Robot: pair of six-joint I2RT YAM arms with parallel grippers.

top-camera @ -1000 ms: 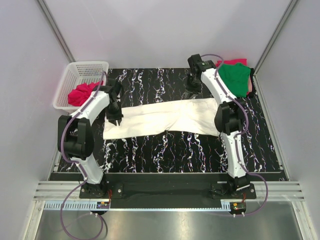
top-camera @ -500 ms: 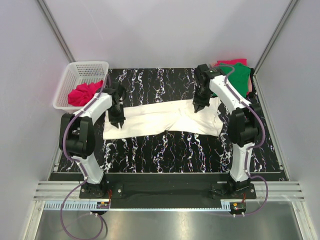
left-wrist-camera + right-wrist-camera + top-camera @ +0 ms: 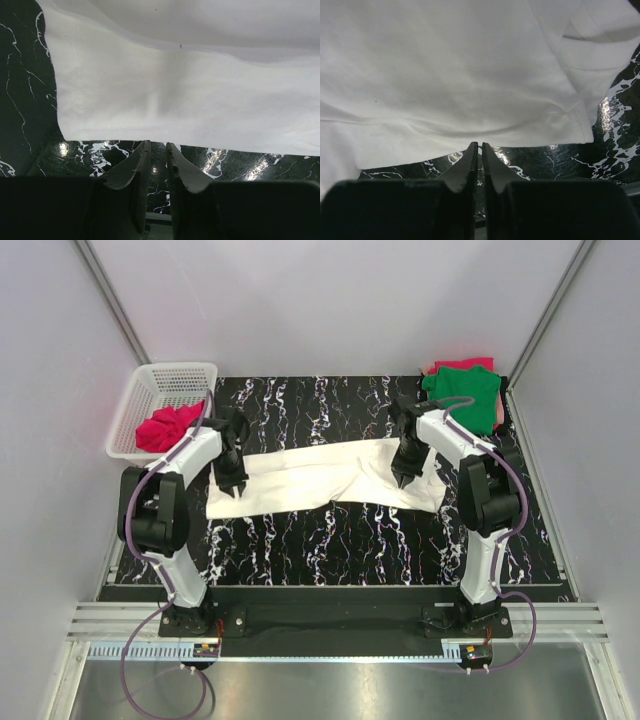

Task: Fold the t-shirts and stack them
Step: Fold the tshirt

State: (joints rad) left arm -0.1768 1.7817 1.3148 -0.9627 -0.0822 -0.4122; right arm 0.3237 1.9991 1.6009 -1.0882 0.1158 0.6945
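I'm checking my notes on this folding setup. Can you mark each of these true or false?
1. The white t-shirt lies as a long strip across the table. True.
2. The green t-shirt is in the basket. False: it lies at the table's far right corner, and the basket holds the pinkish-red t-shirt.
3. The left pincer and the right pincer are both at the white t-shirt, one toward each end. True.
4. The right pincer's jaws are wide open. False: they are almost together at the shirt's hem.

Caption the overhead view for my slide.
Left claw and right claw at the edge of a white t-shirt; folded green t-shirt back right, red t-shirt in basket.
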